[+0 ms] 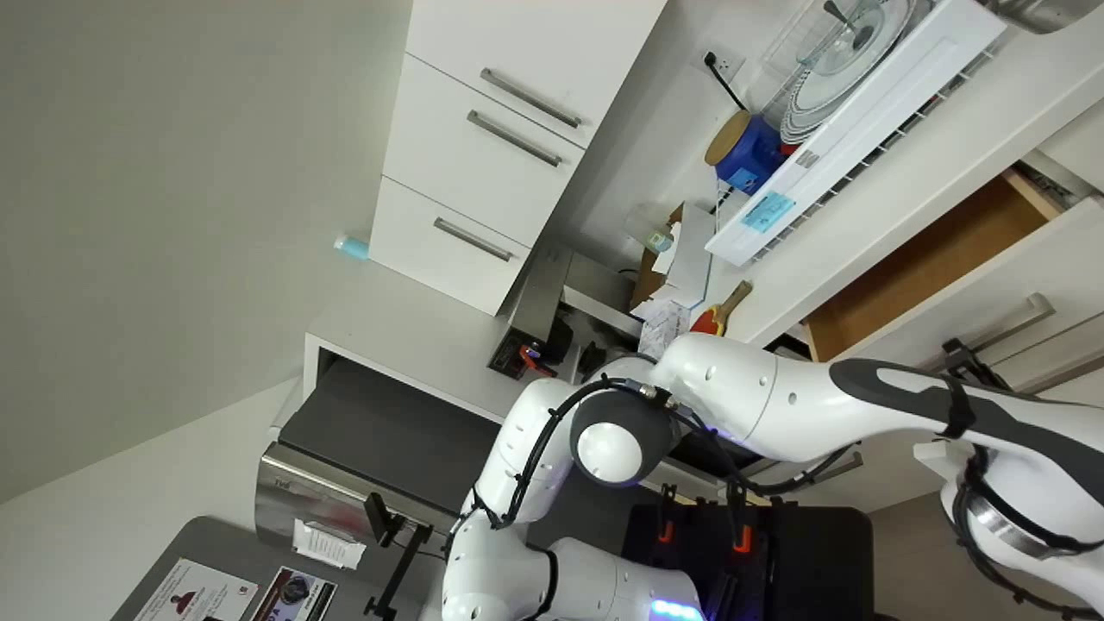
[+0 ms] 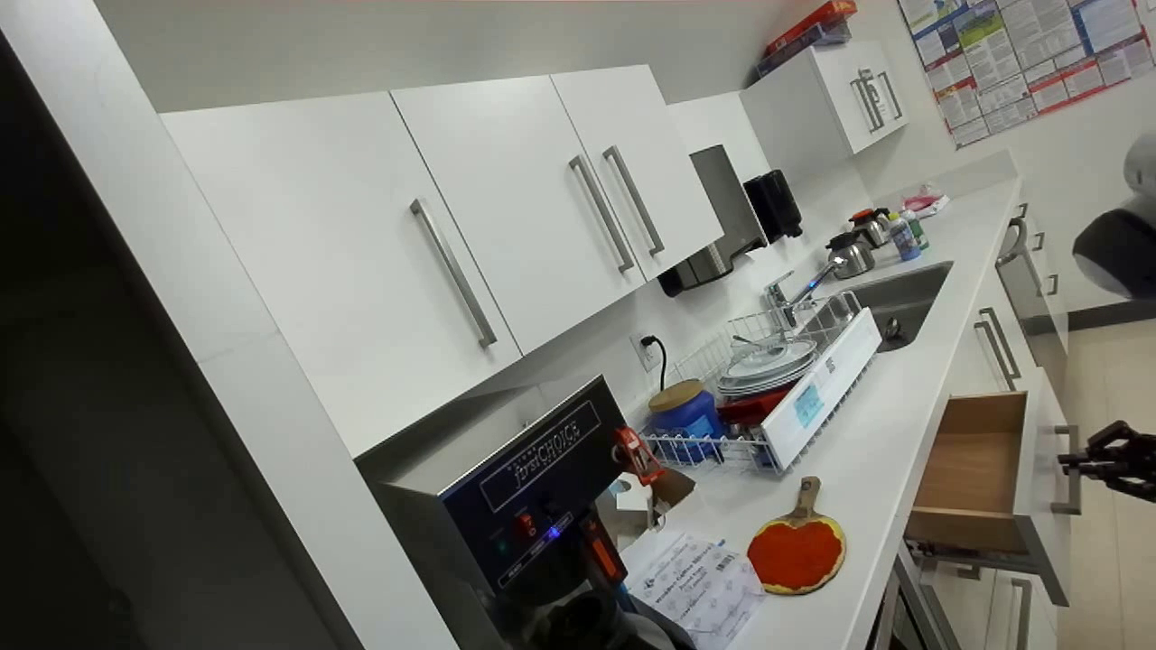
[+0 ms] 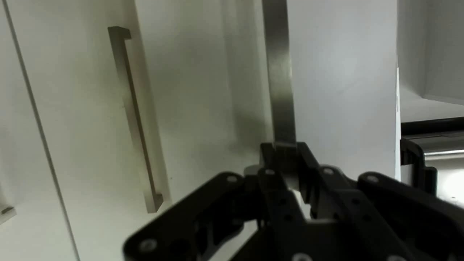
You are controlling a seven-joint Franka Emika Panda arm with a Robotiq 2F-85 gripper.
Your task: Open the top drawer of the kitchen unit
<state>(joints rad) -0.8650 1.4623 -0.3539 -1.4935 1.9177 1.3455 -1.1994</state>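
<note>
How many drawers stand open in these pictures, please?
1: the top drawer, pulled out below the worktop, visible in both exterior views, the end effector at its handle. Another could be hidden behind the robot arm.

In an exterior view, you have printed notices (image 2: 1030, 61) on a pale wall (image 2: 1057, 155) at two o'clock. Dark skirting (image 2: 1106, 316) runs at your three, pale floor (image 2: 1111, 569) at four.

Coffee machine (image 2: 497, 506), near left: "firstCHOICE" on dark panel (image 2: 540, 483). Printed sheet (image 2: 697, 582) beside, wall poster (image 2: 1039, 63) far right: illegible.
</note>
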